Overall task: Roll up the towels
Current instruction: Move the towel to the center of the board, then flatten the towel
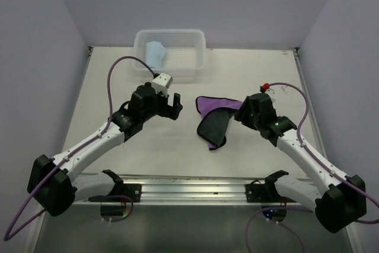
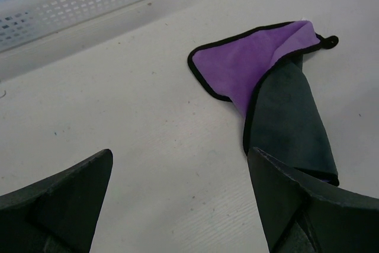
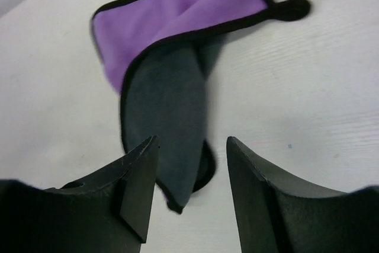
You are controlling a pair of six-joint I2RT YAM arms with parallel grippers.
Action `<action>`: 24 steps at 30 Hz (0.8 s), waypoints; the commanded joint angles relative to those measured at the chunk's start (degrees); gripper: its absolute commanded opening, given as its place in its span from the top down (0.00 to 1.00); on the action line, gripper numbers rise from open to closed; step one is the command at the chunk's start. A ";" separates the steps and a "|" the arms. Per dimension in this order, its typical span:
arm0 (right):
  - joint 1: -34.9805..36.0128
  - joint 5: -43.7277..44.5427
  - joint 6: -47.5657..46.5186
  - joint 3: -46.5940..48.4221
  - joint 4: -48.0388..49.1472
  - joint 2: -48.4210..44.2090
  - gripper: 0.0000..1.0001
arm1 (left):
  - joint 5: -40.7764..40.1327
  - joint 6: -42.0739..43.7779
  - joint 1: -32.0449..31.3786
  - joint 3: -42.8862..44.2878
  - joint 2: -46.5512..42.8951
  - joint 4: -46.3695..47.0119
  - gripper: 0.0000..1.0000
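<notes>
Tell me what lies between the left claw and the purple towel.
Nothing: only bare table separates the left claw and the purple towel, seen clearly in the left wrist view.

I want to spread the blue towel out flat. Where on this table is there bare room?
Widest bare patch: the table's far-right part, bordered by the white basket and the right arm. Another: the near strip between the purple towel and the rail. Crowded: the centre, where the left pincer and right pincer flank that towel.
</notes>
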 commanded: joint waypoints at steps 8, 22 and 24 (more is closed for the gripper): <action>-18.53 -1.55 0.03 1.42 2.26 13.75 0.48 | 3.98 0.25 -7.02 2.72 7.10 -0.15 0.00; -26.62 -4.88 -3.48 13.11 6.22 33.44 0.52 | -0.42 1.31 -10.81 5.19 13.96 -2.35 0.01; -26.62 -5.59 -3.48 14.34 6.31 35.47 0.53 | -0.34 1.31 -10.90 5.62 14.75 -2.53 0.00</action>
